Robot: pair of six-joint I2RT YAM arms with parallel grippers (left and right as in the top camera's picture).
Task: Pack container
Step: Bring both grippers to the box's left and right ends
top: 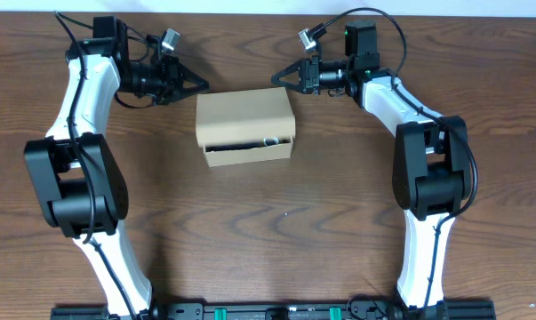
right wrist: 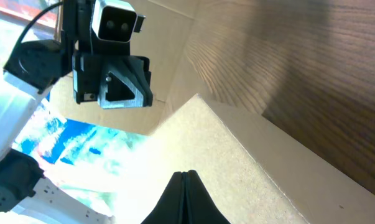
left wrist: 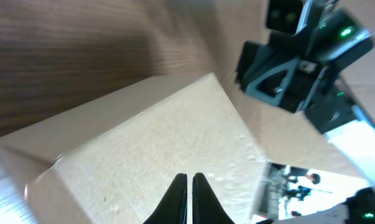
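Small tan rectangular cardboard box (top: 245, 120) sat toward the far edge of the brown wooden bench (top: 276, 231), midway along. My left gripper (top: 204, 86) and right gripper (top: 273, 80), both fingers together, empty, were beside its far corners.

**Body check: both YAM arms**

You've got a matched pair. Left arm (top: 76, 98) and right arm (top: 388, 100) have white link shells and bulky black joint housings. Thin black cables (top: 367, 12) loop off each far end, toward 12 o'clock in the overhead view. Left gripper (top: 203, 85) and right gripper (top: 274, 79) are black with triangular bracing, and their fingers taper to thin points. A small camera (top: 170, 38) sits on each wrist; up close it has a white face with two dark lenses. A green LED (top: 347, 30) is lit on the right arm's black module. The black base rail (top: 276, 311) at 6 o'clock has green tabs.
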